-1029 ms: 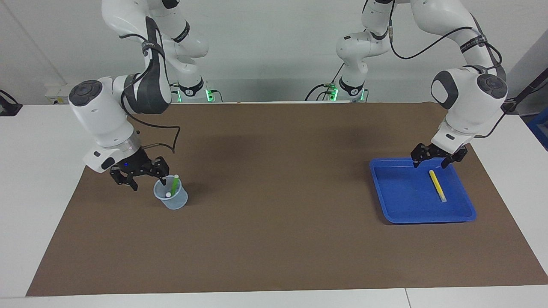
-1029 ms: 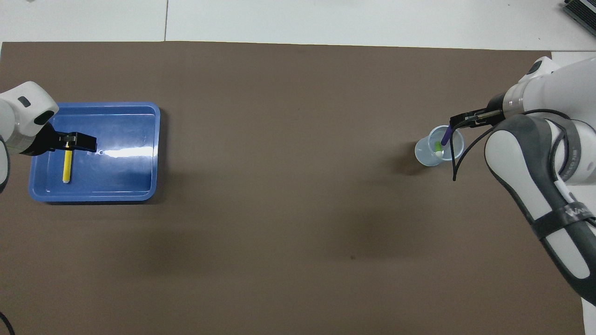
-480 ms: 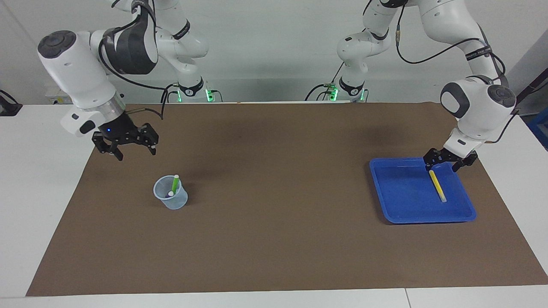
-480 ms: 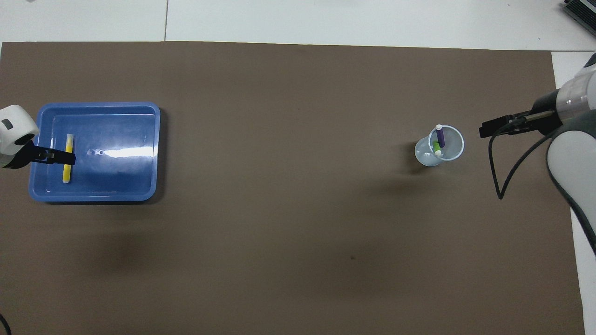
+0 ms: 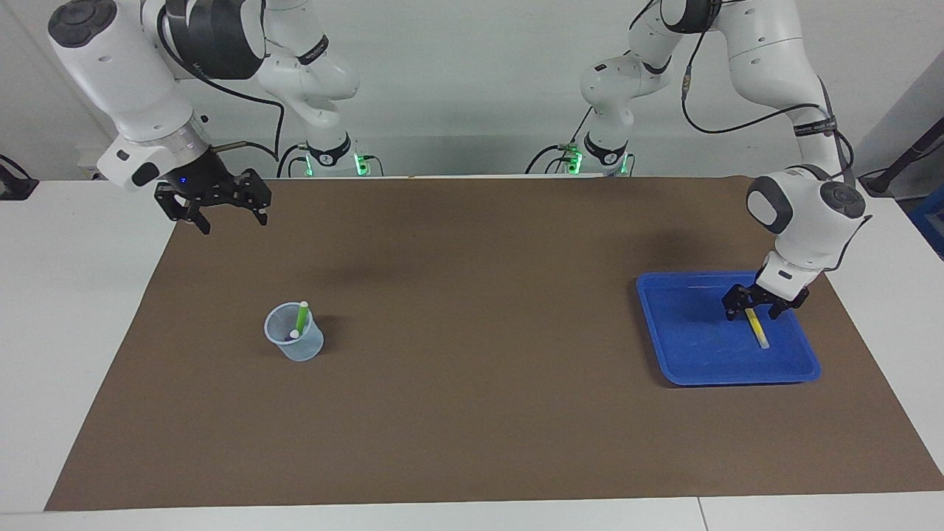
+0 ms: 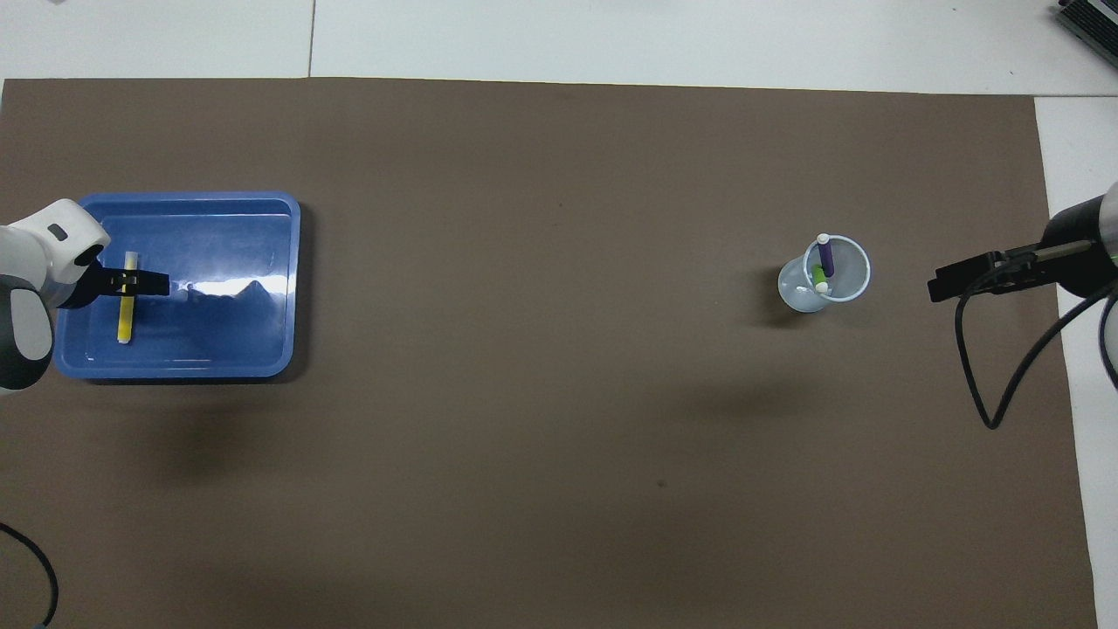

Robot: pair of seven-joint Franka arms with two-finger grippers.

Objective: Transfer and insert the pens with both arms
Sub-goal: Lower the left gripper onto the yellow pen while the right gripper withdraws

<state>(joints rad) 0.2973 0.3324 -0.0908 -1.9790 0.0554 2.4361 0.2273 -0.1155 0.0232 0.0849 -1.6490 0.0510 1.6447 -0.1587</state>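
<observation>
Yellow pen (image 5: 757,328) lies in the blue tray (image 5: 693,369), straddled by the open left tool (image 5: 752,307). Green pen (image 5: 301,318) and purple pen (image 6: 826,259) stand in the cup (image 5: 304,348). Right tool (image 5: 214,204) hangs open, empty, over the counter (image 5: 472,413).

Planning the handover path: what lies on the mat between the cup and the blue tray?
Nothing: bare brown mat between cup and blue tray, in both views.
</observation>
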